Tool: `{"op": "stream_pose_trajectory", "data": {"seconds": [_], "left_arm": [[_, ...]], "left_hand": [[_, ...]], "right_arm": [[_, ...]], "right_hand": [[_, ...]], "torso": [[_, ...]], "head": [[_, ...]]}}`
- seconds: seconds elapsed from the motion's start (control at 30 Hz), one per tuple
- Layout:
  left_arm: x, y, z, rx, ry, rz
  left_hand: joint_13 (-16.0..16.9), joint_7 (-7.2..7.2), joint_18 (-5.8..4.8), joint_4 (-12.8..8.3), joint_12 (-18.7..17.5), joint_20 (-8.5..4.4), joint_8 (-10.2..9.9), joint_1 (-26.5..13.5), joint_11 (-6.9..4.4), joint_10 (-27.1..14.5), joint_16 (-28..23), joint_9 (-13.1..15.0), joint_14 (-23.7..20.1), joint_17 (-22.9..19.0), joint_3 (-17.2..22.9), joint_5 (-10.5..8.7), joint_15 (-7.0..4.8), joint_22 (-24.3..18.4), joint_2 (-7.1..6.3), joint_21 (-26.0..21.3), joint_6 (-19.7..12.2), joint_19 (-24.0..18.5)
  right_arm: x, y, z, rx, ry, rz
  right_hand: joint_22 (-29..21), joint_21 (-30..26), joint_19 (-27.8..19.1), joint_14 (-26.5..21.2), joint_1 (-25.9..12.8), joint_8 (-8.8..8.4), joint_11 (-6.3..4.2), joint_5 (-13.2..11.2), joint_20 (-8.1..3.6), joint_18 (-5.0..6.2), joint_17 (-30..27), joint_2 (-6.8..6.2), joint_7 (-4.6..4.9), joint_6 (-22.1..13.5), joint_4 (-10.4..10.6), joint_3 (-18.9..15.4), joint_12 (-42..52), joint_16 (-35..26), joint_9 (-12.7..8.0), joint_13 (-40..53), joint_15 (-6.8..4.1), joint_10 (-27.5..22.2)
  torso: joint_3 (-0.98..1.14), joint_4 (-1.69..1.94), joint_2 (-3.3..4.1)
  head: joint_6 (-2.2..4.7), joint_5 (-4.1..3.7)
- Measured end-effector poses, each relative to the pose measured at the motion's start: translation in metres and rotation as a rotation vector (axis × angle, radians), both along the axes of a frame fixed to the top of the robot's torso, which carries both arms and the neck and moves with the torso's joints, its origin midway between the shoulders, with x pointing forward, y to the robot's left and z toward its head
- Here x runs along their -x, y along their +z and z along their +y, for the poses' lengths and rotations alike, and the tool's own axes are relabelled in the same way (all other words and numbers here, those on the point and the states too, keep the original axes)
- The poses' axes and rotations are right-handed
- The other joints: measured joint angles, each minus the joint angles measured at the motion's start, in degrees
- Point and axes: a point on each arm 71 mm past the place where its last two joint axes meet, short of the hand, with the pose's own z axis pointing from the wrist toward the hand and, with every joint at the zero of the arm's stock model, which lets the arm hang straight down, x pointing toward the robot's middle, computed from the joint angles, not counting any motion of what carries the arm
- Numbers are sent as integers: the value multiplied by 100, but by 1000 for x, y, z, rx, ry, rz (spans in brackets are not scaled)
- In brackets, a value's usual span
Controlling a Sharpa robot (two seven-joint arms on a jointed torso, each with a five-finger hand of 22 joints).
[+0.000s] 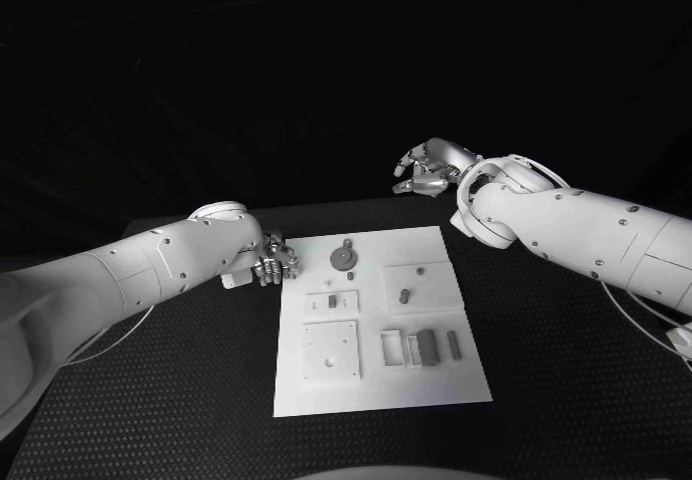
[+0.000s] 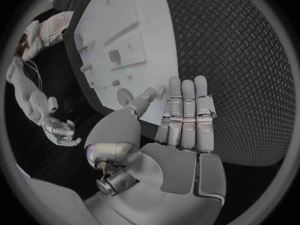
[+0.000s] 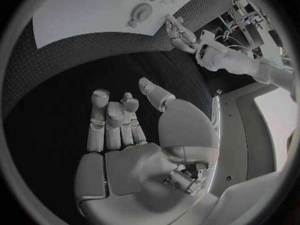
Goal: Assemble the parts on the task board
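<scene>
The white task board (image 1: 378,390) lies in the middle of the black table. On it are a round grey part (image 1: 343,257) near the far edge, two small parts (image 1: 333,300) (image 1: 405,296) on raised plates, and a grey bar (image 1: 454,344) beside some slots. My left hand (image 1: 271,258) is down at the board's far left edge, its fingers (image 2: 182,110) straight and holding nothing. My right hand (image 1: 430,168) is raised beyond the board's far right corner, its fingers (image 3: 112,120) loosely bent and empty. The board (image 3: 81,10) and round part (image 3: 142,10) also show in the right wrist view.
A square raised plate (image 1: 332,348) sits on the board's near left. Bare ribbed black mat (image 1: 173,400) surrounds the board on both sides. The table's far edge (image 1: 332,205) runs just behind the left hand but in front of the right one.
</scene>
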Motion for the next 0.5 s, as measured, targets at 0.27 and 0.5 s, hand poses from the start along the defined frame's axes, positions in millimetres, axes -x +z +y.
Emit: {"op": "stream_pose_trajectory", "data": {"seconds": [0.27, 0.5], "left_arm": [[0, 0, 1, 15, 9, 1], [-1, 0, 2, 34, 18, -3]], "left_hand": [[-50, -77, -28, 85, 14, -44, 89, 182, -83, 123, 54, -21, 39, -38, 345, -1, -38, 3, 208, -25, 218, 86], [-50, -121, -38, 23, 72, -66, 139, 225, -124, 247, 129, -21, 146, -38, 420, -24, -63, 3, 301, -24, 343, 191]], "right_arm": [[0, 0, 0, 2, 0, 3], [0, 0, -1, 3, 0, 5]], "right_hand": [[0, 0, 0, 1, 0, 0, 0, 0, 0, 0, 0, 0, 0, 0, 0, 0, 0, 0, 5, 0, 1, 0], [0, 0, 0, 1, 0, 0, 0, 0, 0, 1, 0, 0, 0, 0, 0, 0, 0, 0, 5, -2, 1, 0]], "torso": [[-1, 1, -4], [-2, 4, -4]], "head": [[-4, -2], [-8, -4]]}}
